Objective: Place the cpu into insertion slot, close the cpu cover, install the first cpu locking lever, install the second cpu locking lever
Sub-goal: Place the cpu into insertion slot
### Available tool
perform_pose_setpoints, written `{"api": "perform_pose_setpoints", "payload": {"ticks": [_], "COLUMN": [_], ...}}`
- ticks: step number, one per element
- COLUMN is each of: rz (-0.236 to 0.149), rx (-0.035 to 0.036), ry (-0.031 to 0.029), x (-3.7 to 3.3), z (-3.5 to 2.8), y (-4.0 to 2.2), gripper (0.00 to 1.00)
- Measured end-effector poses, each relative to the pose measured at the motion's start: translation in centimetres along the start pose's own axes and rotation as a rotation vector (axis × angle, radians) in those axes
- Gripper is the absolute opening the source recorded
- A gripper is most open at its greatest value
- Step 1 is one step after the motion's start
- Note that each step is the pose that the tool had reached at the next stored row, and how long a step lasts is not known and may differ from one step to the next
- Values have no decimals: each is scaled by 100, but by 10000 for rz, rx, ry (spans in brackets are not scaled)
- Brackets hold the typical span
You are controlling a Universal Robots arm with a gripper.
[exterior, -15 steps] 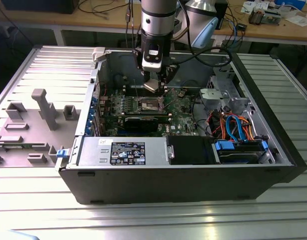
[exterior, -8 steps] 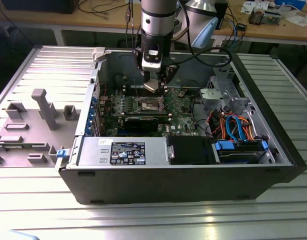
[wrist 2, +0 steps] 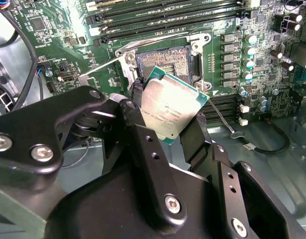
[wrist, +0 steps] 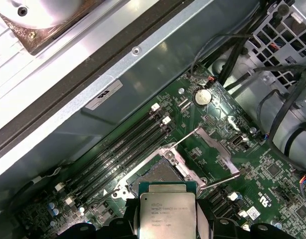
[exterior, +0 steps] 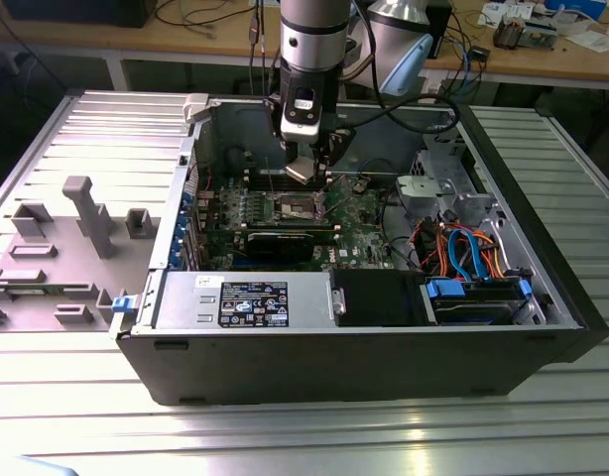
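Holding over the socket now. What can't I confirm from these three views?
Underside of the cpu: it faces away from both wrist views, held in the gripper.
Nearer part of the insertion slot: it sits behind the cpu in both wrist views.
Slot contacts: too small to check in the exterior view.
Nearer edge of the cpu: cut off by the picture edge in the first wrist view.

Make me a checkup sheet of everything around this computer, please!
Surface: ribbed metal table under an open computer case.
Job's things: cpu held near the empty insertion slot, not in it; cpu cover open.
Clutter: grey fixture on the exterior view's left.
Gripper: gripper shut on the cpu.
Cables: orange and blue cables inside the case.
Surroundings: workbench behind.
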State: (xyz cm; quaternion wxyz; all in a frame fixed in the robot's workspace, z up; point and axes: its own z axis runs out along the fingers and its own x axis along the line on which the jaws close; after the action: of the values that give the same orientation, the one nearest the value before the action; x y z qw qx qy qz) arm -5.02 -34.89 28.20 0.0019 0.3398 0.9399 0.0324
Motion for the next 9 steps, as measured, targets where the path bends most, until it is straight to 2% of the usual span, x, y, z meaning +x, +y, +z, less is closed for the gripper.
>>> {"api": "perform_pose_setpoints", "payload": {"ticks": [9], "rz": [89], "rx": [-3], "ry": [-5], "x": [0], "z": [4], "y": [0], "gripper": [55]}}
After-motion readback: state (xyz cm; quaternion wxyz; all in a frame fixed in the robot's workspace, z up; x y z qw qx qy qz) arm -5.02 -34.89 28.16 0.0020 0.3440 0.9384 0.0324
